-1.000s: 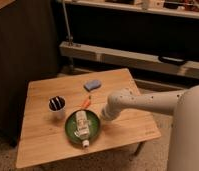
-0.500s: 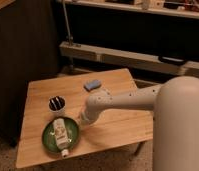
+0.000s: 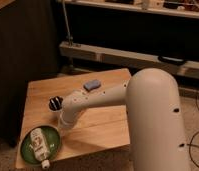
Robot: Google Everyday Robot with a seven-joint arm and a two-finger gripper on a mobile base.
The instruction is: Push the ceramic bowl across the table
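You won't find any wording, brand, number or sign you can read here. The white bottle [image 3: 40,145] lying in the ceramic bowl [image 3: 29,155] at the worktop's [image 3: 103,125] front-left corner carries a white label, but its print is illegible. The pincer [image 3: 62,125] sits just beside the bowl's rim at the arm's tip, and it bears no markings.

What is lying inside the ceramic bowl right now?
A pale bottle-like object lies inside the ceramic bowl, one end overhanging the rim. The end effector sits at the bowl's edge; what lies beneath the object is covered.
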